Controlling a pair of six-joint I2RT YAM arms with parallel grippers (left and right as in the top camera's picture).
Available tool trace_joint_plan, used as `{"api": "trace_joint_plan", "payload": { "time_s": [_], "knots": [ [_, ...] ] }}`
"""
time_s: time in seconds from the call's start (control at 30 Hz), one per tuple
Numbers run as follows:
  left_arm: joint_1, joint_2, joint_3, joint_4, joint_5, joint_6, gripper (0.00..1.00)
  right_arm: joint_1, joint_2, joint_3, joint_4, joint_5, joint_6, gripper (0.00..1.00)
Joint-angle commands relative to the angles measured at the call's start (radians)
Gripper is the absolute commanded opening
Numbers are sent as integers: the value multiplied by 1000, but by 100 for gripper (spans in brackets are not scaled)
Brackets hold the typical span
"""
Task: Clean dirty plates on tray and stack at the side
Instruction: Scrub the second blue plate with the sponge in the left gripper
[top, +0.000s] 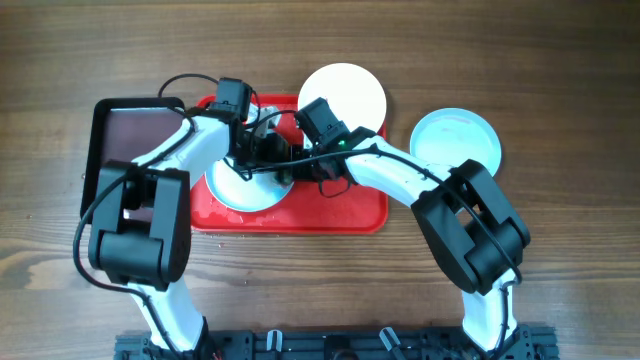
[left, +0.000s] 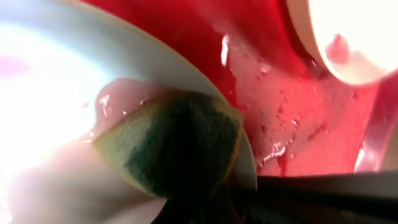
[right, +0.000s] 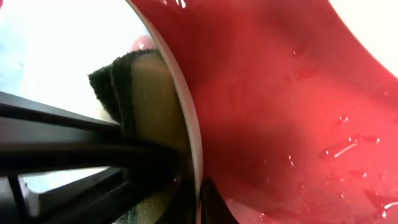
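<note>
Red, wet tray underneath: clamping sponge in left gripper, pinching tilted plate rim in right gripper, risking rim slipping free under scrubbing pressure.

Yellow sponge with a dark green scrubby face is pressed on the pale plate, right at its rim. Past the sponge there's the red tray, wet with droplets, and a white plate further out.
</note>
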Motion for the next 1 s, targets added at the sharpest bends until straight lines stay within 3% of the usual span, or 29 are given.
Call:
{"api": "trace_joint_plan", "payload": {
  "time_s": [0.0, 0.2, 0.37, 0.53, 0.77, 0.97],
  "knots": [
    [18, 44, -13, 10, -518, -296, 4, 39, 20, 4, -13, -81, -37, 4],
    [59, 40, 7, -98, -721, -445, 4, 39, 20, 4, -14, -81, -36, 4],
    [87, 39, 26, -196, -726, -444, 4, 39, 20, 4, -14, -80, -36, 4],
    [113, 39, 26, -389, -726, -430, 4, 39, 20, 4, -13, -73, -36, 4],
    [124, 39, 26, -523, -632, -264, 4, 39, 20, 4, -13, -73, -36, 4],
    [124, 39, 26, -505, -383, -63, 4, 39, 20, 4, -11, -73, -36, 4]
  ]
}}
